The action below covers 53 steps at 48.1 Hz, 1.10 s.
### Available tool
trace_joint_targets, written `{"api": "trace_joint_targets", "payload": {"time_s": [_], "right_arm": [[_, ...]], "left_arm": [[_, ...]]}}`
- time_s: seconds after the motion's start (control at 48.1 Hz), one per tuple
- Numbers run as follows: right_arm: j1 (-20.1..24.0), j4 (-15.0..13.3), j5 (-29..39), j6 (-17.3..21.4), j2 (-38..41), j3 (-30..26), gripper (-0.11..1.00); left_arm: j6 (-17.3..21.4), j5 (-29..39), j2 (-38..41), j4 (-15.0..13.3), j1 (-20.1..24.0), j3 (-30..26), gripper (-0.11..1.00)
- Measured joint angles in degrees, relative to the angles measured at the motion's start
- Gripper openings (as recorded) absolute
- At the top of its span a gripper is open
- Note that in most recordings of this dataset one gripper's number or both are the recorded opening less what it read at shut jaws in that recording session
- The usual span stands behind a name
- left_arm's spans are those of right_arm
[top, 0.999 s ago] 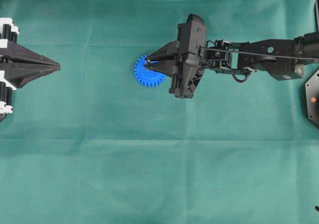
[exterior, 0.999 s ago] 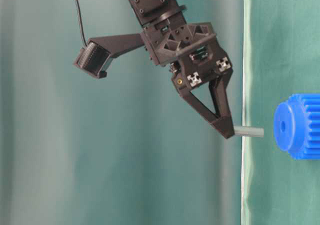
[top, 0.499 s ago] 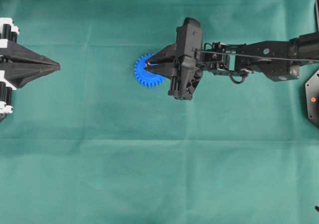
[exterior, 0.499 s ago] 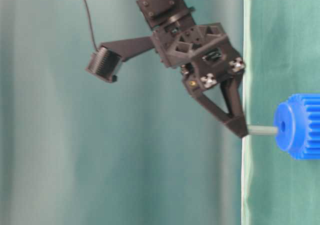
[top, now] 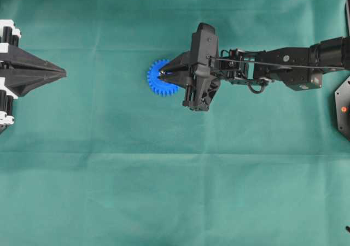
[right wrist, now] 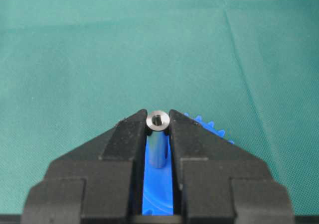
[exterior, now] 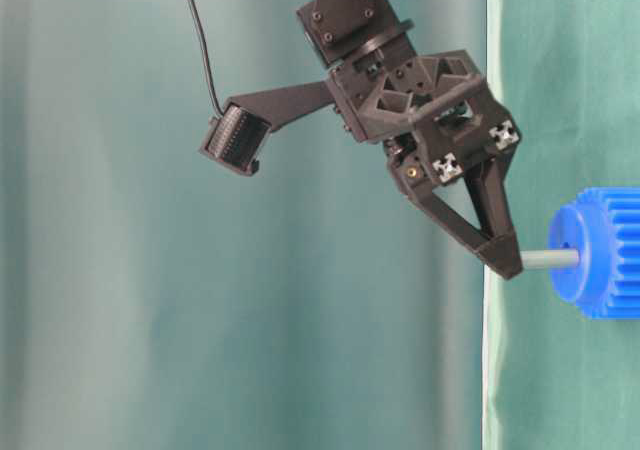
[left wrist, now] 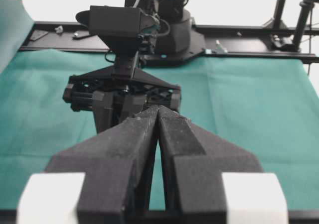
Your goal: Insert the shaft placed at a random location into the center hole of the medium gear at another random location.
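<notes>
The blue gear (top: 158, 82) lies flat on the green cloth, left of the middle. My right gripper (top: 162, 71) is shut on the silver shaft (right wrist: 158, 134) and holds it upright over the gear's hub. In the table-level view the shaft (exterior: 550, 259) has its lower end at the hub's face, beside the centre hole of the gear (exterior: 600, 253), with my right gripper (exterior: 508, 262) holding its upper end. In the right wrist view the gear (right wrist: 158, 189) shows blue between the fingers. My left gripper (top: 61, 71) is shut and empty at the far left; it also shows in the left wrist view (left wrist: 158, 109).
The green cloth (top: 164, 191) covers the table. A black mount (top: 343, 106) sits at the right edge. In the left wrist view the right arm's camera and gripper body (left wrist: 122, 59) stand ahead, with a black frame (left wrist: 239, 35) behind.
My right gripper has lowered with the shaft. The shaft's end went from a gap above the hub to the hub's face, beside the centre hole. The left arm has not moved.
</notes>
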Motion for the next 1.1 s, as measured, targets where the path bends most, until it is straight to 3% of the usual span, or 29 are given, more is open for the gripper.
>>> {"api": "trace_joint_targets", "payload": {"time_s": [0.541, 1.103], "right_arm": [[-0.09, -0.26, 3.69, -0.09, -5.54, 0.0, 0.14], [-0.79, -0.35, 2.55, -0.26, -3.69, 0.0, 0.14]], "left_arm": [[0.0, 0.0, 0.0, 0.0, 0.0, 0.0, 0.0], [0.09, 0.0, 0.0, -0.09, -0.09, 0.0, 0.0]]}}
